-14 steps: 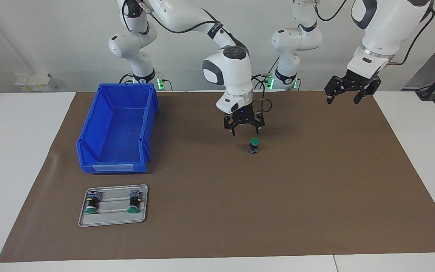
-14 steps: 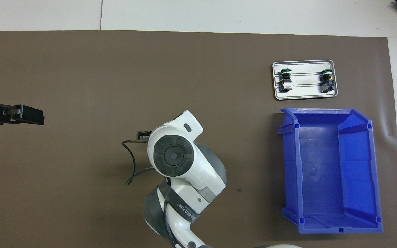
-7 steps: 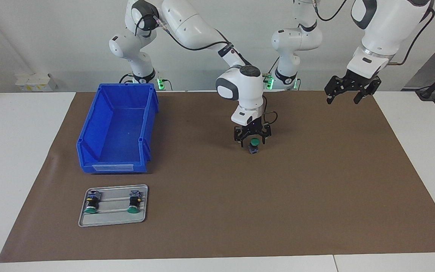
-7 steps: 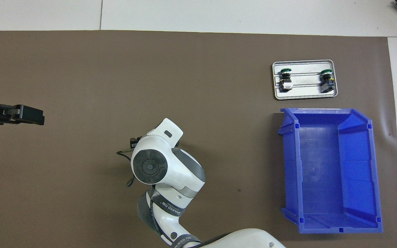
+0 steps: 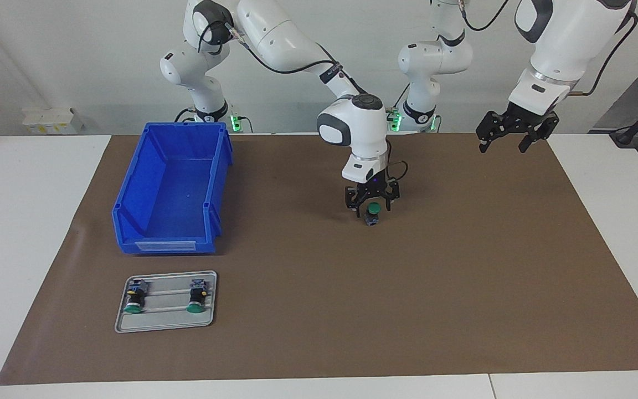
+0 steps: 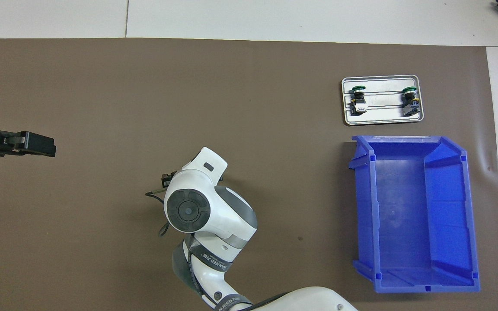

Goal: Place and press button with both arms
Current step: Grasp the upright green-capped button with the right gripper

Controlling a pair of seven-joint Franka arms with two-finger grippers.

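My right gripper (image 5: 372,206) stands low over the button (image 5: 372,214), its fingers spread wide to either side of the green cap; I cannot tell whether they touch it. The button stands upright on the brown mat (image 5: 463,266), about midway along its length and closer to the edge at my bases than to the opposite edge. Around it the mat lies bare on every side, with the widest open stretch running toward my left arm's end.

My left gripper (image 5: 508,143) hangs in the air over the mat near the middle of that end, fingers wide apart and holding nothing; that arm waits.

Toward my right arm's end, the blue bin (image 5: 170,185) sits by the edge nearest my bases, well apart from the button. The grey tray (image 5: 166,324) lies just past the bin, near the mat's outer corner, with two spare buttons (image 5: 133,296) lying on their sides in it.

The facing view shows the fingers and the button; in the overhead view my right wrist housing (image 6: 201,203) covers both, and only a black block of my left gripper (image 6: 33,144) pokes in at the side. The overhead view does show the bin's (image 6: 413,211) whole floor and the tray's (image 6: 381,120) raised ribs.
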